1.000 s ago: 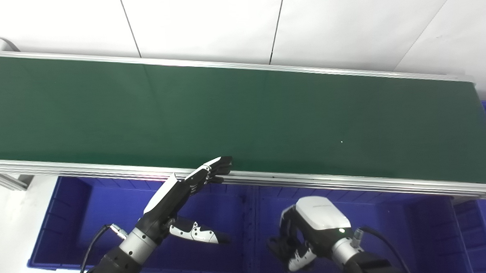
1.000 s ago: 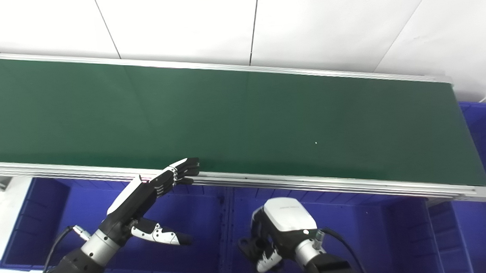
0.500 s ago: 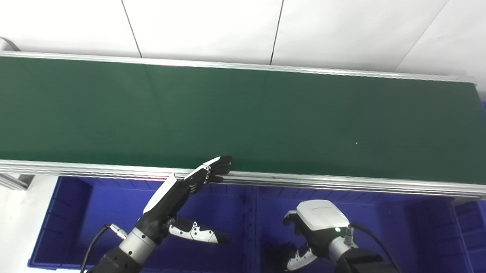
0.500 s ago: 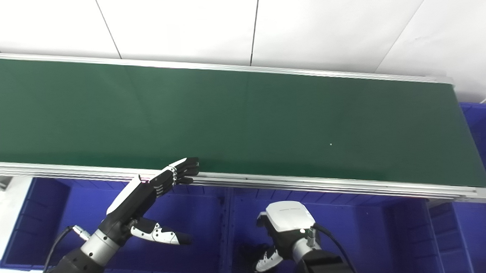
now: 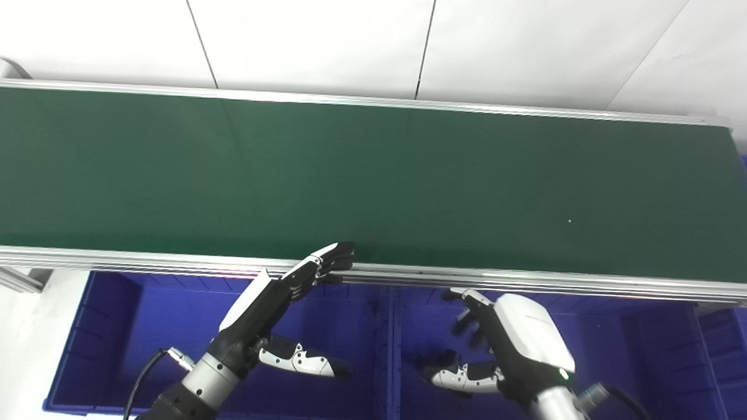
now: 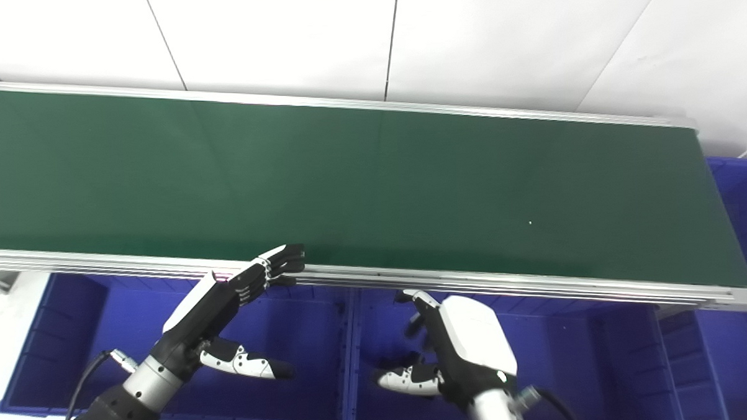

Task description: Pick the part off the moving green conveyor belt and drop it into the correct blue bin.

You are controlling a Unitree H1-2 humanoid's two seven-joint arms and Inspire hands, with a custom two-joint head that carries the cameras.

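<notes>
The green conveyor belt (image 5: 372, 173) runs across the view and carries no part that I can make out, only a tiny white speck (image 5: 569, 221). My left hand (image 5: 271, 300) is open above the left blue bin (image 5: 135, 318). Its fingers stretch flat to the belt's near rail and its thumb points into the bin. My right hand (image 5: 515, 342) hangs open over the middle blue bin (image 5: 633, 350), fingers spread and nothing held. A part inside that bin cannot be made out; the hand hides much of the floor.
The belt's aluminium near rail (image 5: 537, 282) overhangs the bins' far edges. A third blue bin (image 6: 742, 191) stands past the belt's right end. White wall panels rise behind, and a white tabletop (image 5: 17, 334) lies at the left.
My right hand went from curled with fingers down in the middle bin to raised, turned and spread open. The white speck drifted right on the belt. The left hand stayed put.
</notes>
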